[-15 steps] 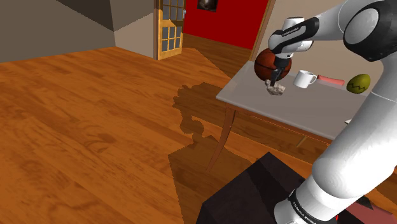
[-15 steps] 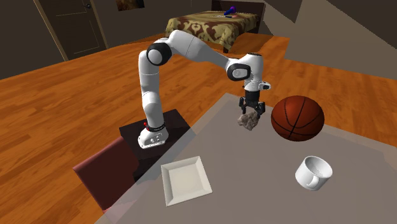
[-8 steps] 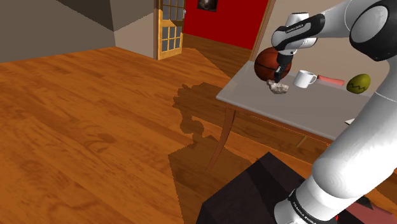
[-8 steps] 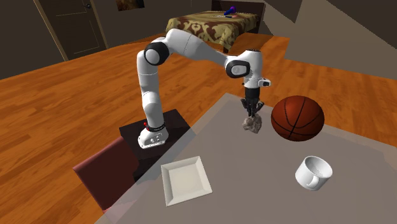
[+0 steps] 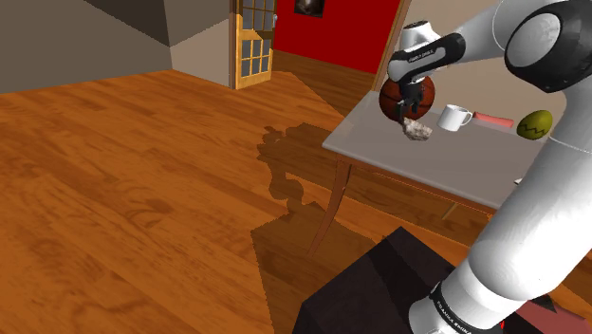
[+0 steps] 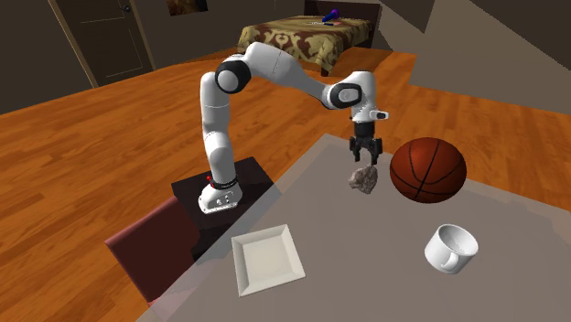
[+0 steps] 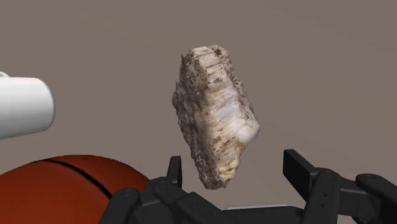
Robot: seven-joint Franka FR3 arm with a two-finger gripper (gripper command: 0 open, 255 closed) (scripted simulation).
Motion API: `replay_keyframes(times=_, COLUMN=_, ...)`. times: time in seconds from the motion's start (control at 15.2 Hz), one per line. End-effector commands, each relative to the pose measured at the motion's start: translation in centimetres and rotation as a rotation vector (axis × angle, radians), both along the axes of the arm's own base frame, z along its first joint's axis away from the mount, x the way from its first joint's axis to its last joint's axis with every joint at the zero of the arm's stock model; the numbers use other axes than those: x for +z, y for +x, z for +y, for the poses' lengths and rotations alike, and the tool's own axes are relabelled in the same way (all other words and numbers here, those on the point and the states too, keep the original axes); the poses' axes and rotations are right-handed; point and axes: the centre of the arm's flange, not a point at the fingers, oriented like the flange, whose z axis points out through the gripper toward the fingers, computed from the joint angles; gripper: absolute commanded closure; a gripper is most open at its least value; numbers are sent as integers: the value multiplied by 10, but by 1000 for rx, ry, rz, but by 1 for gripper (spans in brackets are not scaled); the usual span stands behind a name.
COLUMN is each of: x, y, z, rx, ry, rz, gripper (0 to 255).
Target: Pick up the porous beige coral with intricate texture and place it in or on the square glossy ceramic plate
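The coral (image 6: 363,179) is a rough beige-and-white lump lying on the grey table (image 6: 366,274), close beside the basketball (image 6: 427,170). My gripper (image 6: 364,160) hangs just above it, open. In the wrist view the coral (image 7: 216,118) stands between and beyond the two spread fingers (image 7: 299,168), and the gripper (image 7: 236,167) does not clasp it. From the shoulder view the coral (image 5: 415,130) sits under the gripper (image 5: 410,112). The square white plate (image 6: 267,260) lies near the table's front edge, well away from the coral.
A white mug (image 6: 450,248) stands on the table right of the plate. The shoulder view shows a yellow-green object (image 5: 535,123) and a pink one (image 5: 493,120) to the right of the mug (image 5: 453,118). The dark stand (image 6: 183,229) sits beside the table.
The fingers closed on the coral half a second ago and nudged it toward the basketball. Now they stand apart again and the hand has risen slightly; the coral rests on the table.
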Motion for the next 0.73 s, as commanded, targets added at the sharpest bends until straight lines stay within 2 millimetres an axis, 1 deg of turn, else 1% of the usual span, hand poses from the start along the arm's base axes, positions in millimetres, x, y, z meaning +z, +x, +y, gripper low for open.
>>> replay_keyframes(times=0.0, x=-15, y=19, z=14, rx=-177, ry=-143, rz=-33, gripper=0)
replay_keyframes(times=0.4, x=-41, y=13, z=-3, rx=-177, ry=-143, rz=-33, gripper=0)
replay_keyframes(times=0.46, x=-48, y=12, z=-7, rx=-177, ry=-143, rz=-33, gripper=0)
replay_keyframes(times=0.66, x=-48, y=12, z=-7, rx=-177, ry=-143, rz=-33, gripper=0)
